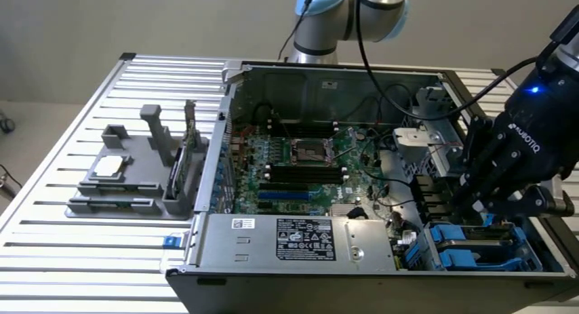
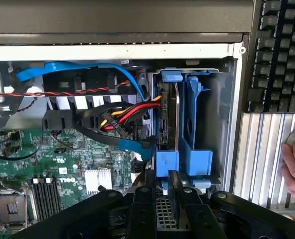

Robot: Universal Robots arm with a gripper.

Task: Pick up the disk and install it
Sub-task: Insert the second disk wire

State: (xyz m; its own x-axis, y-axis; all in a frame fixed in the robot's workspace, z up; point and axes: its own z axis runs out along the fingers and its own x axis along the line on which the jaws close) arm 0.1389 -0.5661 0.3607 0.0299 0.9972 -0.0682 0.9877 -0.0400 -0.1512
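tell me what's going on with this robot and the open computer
A black robot claw hangs over the drive bay corner of an open grey desktop computer case, at the exterior view's right. In the wrist view, the silver-grey hard disk in its blue plastic carrier sits inside the bay, just beyond the claw's fingers. Whether the claw grips it can't be told. A person's hand rests beside a black keyboard.
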